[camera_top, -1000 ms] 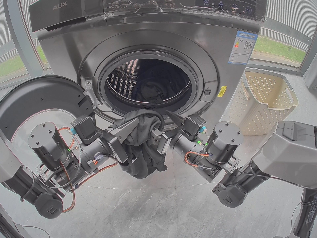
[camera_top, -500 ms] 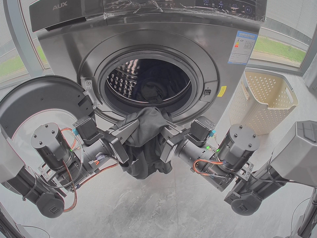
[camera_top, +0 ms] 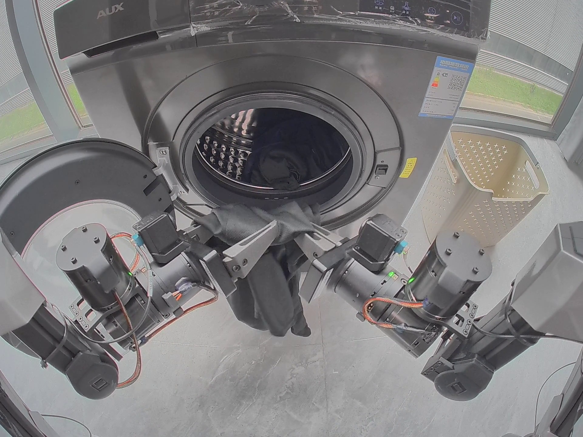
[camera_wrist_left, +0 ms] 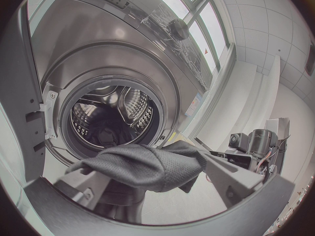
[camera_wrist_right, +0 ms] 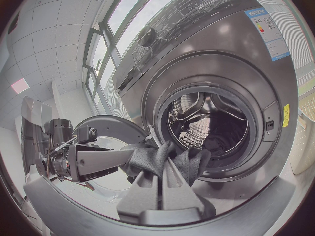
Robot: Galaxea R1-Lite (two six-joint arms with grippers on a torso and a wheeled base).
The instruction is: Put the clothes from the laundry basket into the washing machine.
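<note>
Nearest, over the floor point(camera_top: 316, 371): dark garment point(camera_top: 267, 286) slung between both pincers, its tail hanging free, clear of the tiles.
Left pincer point(camera_top: 240, 238): spread wide, cloth draped over both fingers rather than pinched.
Right pincer point(camera_wrist_right: 163, 167): closed tight on a fold of the same garment.
Just beyond: the garment's upper edge rests at the lower lip of the washing machine point(camera_top: 388, 92) opening, not yet inside.
Door point(camera_top: 73, 177) swung fully open at left.
Drum point(camera_top: 225, 153): a dark pile of clothes point(camera_top: 279, 168) already lies in it.
Far right: laundry basket point(camera_top: 486, 183) beside the machine; the inner wall on show is bare.
Judgement: task looks late-stage. This garment needs lifting over the lip and releasing; possibly the last.
</note>
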